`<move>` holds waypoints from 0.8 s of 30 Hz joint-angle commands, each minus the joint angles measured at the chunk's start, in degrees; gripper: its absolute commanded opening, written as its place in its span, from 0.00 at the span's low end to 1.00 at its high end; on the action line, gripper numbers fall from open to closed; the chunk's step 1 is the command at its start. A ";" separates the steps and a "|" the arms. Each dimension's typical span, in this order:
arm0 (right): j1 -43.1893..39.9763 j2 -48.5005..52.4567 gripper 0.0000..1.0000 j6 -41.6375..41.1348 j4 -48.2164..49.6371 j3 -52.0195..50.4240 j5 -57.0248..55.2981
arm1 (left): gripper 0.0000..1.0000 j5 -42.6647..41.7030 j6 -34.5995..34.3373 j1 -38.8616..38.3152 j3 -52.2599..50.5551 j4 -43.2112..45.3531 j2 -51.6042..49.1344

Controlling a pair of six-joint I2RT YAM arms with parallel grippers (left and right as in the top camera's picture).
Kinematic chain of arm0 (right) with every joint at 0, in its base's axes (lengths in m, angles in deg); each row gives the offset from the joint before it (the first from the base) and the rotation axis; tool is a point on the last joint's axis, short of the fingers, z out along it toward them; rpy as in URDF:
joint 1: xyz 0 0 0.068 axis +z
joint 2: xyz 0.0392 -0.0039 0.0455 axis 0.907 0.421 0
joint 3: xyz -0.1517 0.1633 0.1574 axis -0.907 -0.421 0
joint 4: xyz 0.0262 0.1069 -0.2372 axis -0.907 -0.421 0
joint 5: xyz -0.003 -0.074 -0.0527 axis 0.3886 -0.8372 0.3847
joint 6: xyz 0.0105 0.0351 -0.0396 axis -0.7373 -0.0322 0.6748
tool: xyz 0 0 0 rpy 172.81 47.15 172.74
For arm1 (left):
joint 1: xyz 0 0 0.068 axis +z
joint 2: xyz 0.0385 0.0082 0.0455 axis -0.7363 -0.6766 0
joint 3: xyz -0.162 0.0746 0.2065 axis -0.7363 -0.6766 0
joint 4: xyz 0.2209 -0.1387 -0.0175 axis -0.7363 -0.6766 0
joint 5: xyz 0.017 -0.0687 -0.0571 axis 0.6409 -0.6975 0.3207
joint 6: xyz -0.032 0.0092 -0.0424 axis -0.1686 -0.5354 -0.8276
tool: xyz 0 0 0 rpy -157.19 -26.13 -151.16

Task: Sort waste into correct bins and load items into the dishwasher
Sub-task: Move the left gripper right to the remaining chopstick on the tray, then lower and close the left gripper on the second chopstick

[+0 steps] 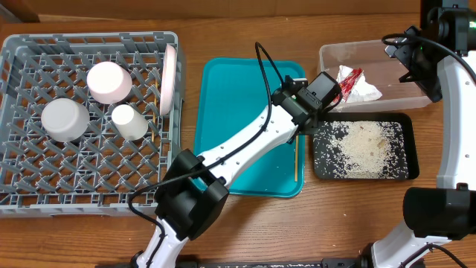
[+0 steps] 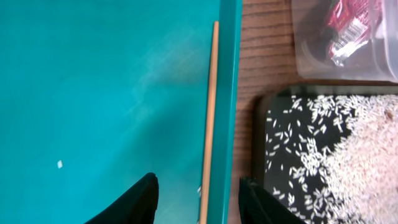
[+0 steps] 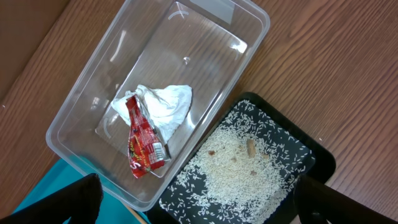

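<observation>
My left gripper (image 2: 198, 180) hangs open over the right rim of the teal tray (image 2: 93, 93), straddling a thin wooden chopstick (image 2: 211, 93) without touching it. My right gripper (image 3: 198, 180) is wide open and holds nothing, high above the bins. The clear tub (image 3: 249, 18) holds a red wrapper (image 3: 143, 140) and a white tissue (image 3: 165, 102). The black tray (image 3: 317, 158) holds a heap of rice grains (image 3: 239, 168). In the grey rack (image 1: 89, 36) sit a pinkish bowl (image 1: 109, 82), a white bowl (image 1: 65, 119), a small cup (image 1: 130, 123) and a plate (image 1: 172, 78) on edge.
A lone rice grain (image 2: 60, 164) lies on the teal tray. The left arm (image 1: 245, 145) crosses the tray diagonally from the front edge. The right arm (image 1: 450, 112) stands along the table's right side. Bare wood (image 2: 261, 50) separates the teal tray from the tub and black tray.
</observation>
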 commanded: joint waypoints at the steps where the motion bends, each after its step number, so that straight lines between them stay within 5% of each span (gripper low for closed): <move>1: 0.20 -0.35 1.00 0.20 0.17 0.11 -0.55 | 0.44 2.03 -0.79 -1.14 -0.26 1.18 -3.10; 24: 0.20 -0.35 1.00 0.20 0.15 0.11 -0.55 | 0.43 3.72 -1.46 -1.97 -0.26 2.99 -9.18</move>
